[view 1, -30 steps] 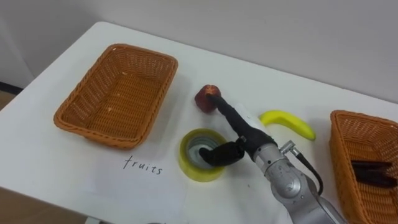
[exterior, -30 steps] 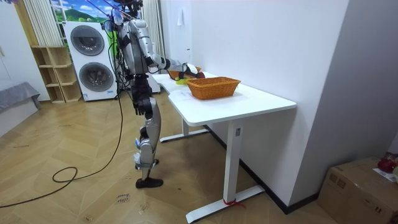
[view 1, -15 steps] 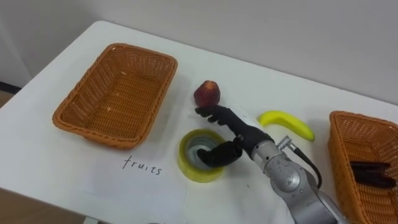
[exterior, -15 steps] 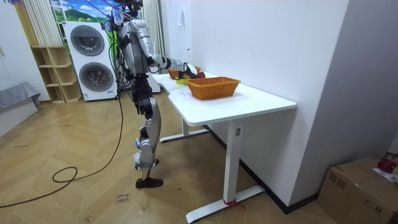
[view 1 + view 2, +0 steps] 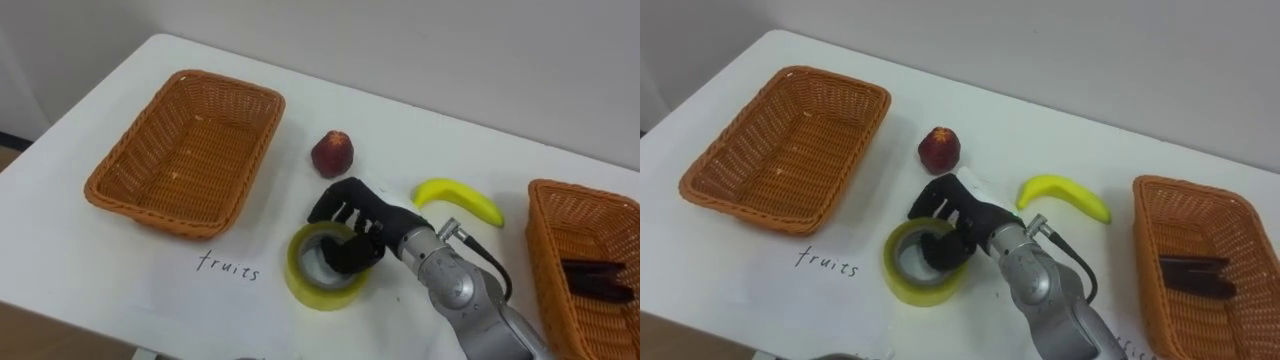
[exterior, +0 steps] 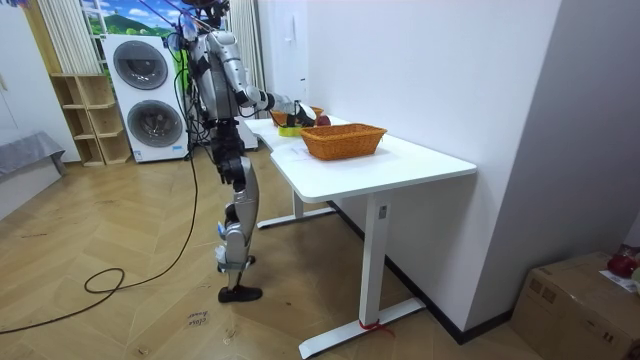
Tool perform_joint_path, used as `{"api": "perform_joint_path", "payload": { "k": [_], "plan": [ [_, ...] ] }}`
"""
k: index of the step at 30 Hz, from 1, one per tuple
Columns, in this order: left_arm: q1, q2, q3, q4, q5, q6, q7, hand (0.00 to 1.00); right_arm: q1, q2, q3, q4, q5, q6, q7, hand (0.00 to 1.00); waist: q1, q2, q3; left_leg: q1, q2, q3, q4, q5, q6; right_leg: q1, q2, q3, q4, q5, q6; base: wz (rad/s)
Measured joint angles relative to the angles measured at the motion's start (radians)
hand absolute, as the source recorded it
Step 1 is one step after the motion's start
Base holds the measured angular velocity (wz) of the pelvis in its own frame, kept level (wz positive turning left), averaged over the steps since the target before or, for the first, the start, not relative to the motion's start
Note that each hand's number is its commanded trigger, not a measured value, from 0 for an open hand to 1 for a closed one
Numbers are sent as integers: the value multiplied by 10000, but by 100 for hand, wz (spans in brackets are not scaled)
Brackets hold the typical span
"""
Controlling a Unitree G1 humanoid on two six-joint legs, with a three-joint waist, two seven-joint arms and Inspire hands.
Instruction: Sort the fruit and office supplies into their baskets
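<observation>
On the white table (image 5: 100,270) the right hand (image 5: 355,215) gripped the yellow tape roll (image 5: 300,287), apple (image 5: 332,153) and banana (image 5: 460,197) beyond, between left wicker basket (image 5: 130,195) and right wicker basket (image 5: 548,265); washing machines (image 6: 150,120) stood behind the robot.

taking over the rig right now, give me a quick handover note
Right hand: shut on the yellow tape roll, fingers over its far rim, thumb inside the ring.
Apple and banana lie on the table, outside the left basket, which holds no fruit yet.
Right basket holds a dark item.
Done: that one item is sorted.
Left: tape roll to the right basket, both fruits to the left basket.
</observation>
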Motion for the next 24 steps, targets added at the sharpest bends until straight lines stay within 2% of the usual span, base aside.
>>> {"api": "perform_joint_path", "payload": {
  "k": [18, 24],
  "plan": [
    [112, -8, -2, 22, -17, -5, -6, 0, 0, -7, -72, 16, 171, -16, 43, 100, -28, -7, 6, 11, -6, 0, 2, 0, 0, 7, 0, 32, -1, 0, 0, 0],
    [141, -55, 120, 84, -62, -145, -6, 0, 9, -185, -163, -23, 461, -241, 99, 100, -74, 19, 23, 6, -12, -70, 68, 1, 2, 5, -8, 54, -8, 0, 0, 0]
  ]
}}
